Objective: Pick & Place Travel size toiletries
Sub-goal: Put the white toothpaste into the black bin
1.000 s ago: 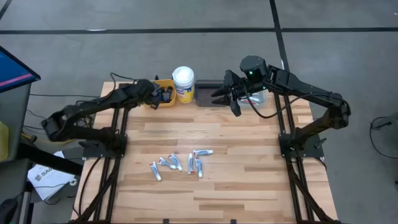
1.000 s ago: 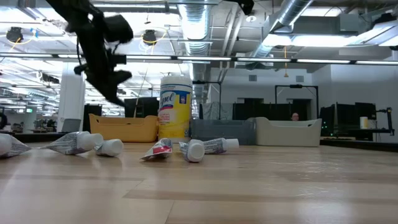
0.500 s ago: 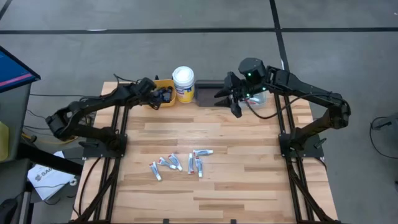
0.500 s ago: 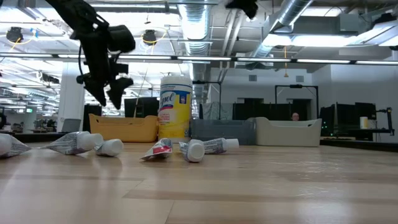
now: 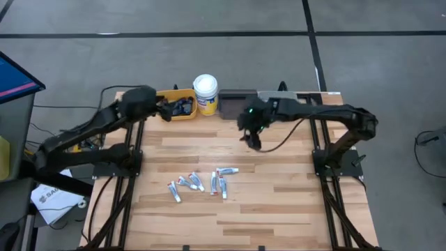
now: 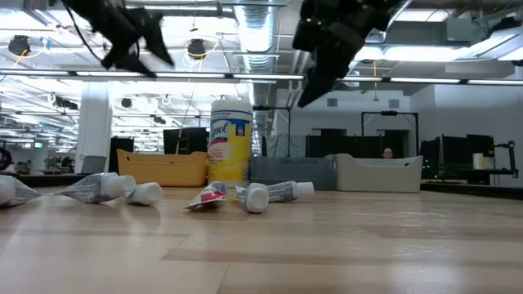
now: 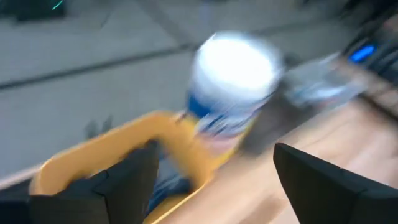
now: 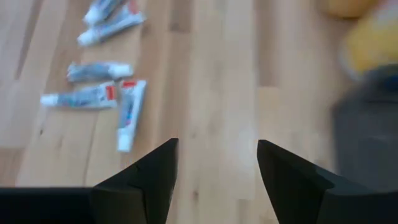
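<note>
Several small white tubes with red-blue marks (image 5: 202, 183) lie flat on the wooden table toward its near middle; they also show in the low view (image 6: 245, 194) and the right wrist view (image 8: 124, 115). Dark small items (image 5: 184, 106) lie in the yellow bin (image 5: 174, 91). My right gripper (image 5: 252, 139) hangs open and empty above the table's middle, on the far side of the tubes (image 8: 217, 180). My left gripper (image 5: 164, 108) is open and empty above the yellow bin's left end (image 7: 211, 186).
A white-lidded yellow tub (image 5: 205, 87) stands at the far edge between the yellow bin and a dark bin (image 5: 233, 104). A pale bin (image 6: 376, 173) stands at the far right. Bare wood lies around the tubes.
My right gripper has left the dark bin and gone toward the table's near edge and down, toward the tubes, staying open. My left gripper has risen out of the yellow bin and drawn back toward the table's left. The tubes have not moved.
</note>
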